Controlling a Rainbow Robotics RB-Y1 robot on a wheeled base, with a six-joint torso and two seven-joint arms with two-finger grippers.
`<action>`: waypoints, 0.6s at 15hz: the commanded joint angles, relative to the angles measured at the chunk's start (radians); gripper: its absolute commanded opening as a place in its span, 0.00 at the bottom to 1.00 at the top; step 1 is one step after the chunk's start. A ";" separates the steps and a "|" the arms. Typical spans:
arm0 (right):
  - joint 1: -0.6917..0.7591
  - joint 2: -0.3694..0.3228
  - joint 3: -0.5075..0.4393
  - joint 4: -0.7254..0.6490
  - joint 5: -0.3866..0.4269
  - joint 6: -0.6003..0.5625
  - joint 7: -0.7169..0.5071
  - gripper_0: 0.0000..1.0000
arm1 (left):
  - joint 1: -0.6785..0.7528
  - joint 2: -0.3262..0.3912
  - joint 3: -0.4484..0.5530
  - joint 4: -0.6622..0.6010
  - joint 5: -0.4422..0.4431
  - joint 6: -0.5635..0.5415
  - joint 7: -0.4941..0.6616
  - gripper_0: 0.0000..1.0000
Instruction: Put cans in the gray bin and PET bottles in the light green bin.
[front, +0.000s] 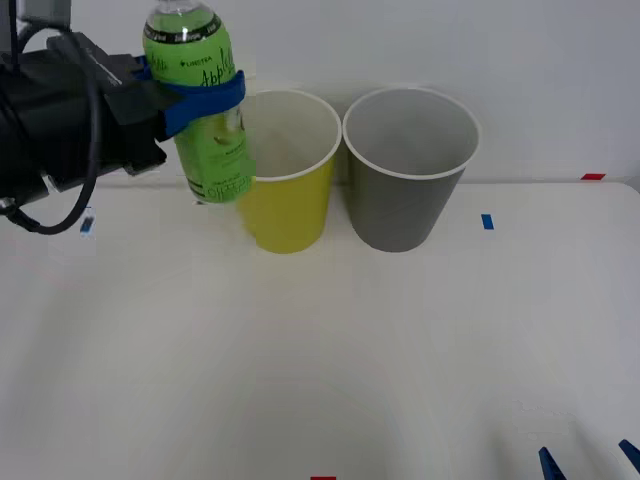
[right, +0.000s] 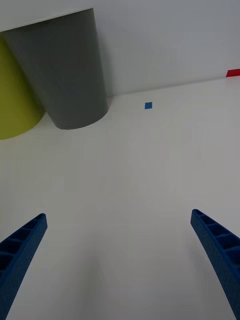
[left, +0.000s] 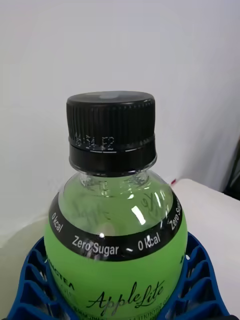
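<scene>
Front view, left pincer clamped around PET bottle raised beside light green bin, right pincer spread open

**Green-label bottle aloft beside the two bins**

The PET bottle is small and clear, with a bright green label and a black screw cap. It is upright with a slight tilt, lifted off the desk, clasped round its upper body by the left gripper. In the front view it hangs just left of the light green bin, overlapping that bin's rim. The light green bin stands upright, mouth open, white inside. Just to its right stands the gray bin, equally upright, white-rimmed, pale inside.
</scene>
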 joint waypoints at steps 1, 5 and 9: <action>0.000 0.000 0.000 0.000 0.000 0.000 0.000 1.00 | -0.110 -0.008 -0.053 0.107 -0.112 -0.029 0.005 0.01; 0.000 0.000 0.000 0.000 0.000 0.000 0.000 1.00 | -0.156 -0.006 -0.151 0.199 -0.240 -0.164 0.003 0.00; 0.000 0.000 0.000 0.000 0.000 0.000 0.000 1.00 | -0.208 -0.008 -0.256 0.310 -0.335 -0.297 0.005 0.00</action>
